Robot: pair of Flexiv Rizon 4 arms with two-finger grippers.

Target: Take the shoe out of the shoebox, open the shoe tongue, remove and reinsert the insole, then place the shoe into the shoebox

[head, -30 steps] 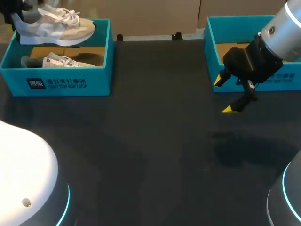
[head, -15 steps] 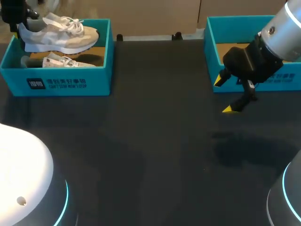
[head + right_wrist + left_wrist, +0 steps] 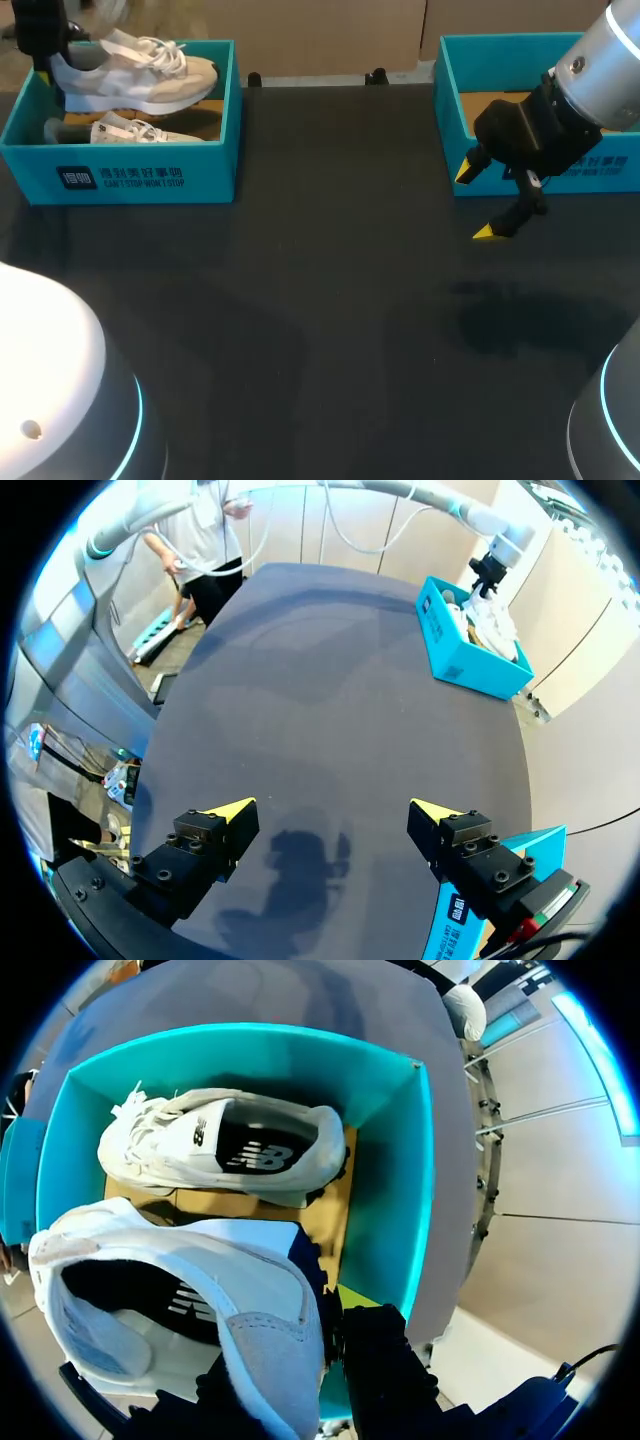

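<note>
The shoe was held in the air above the left shoebox. The back wall of its heel was pinched between the fingers of the left gripper, one inside the shoe and one outside, and its toe was pointed toward the middle of the table. In the left wrist view the shoe's opening was seen just ahead of the fingers (one yellow tip showed beside the heel collar). A second shoe was seen lying on the cardboard floor of the same box, beneath the held one. The right gripper was held with its fingers spread wide and nothing between them, over bare table just in front of a second teal box.
</note>
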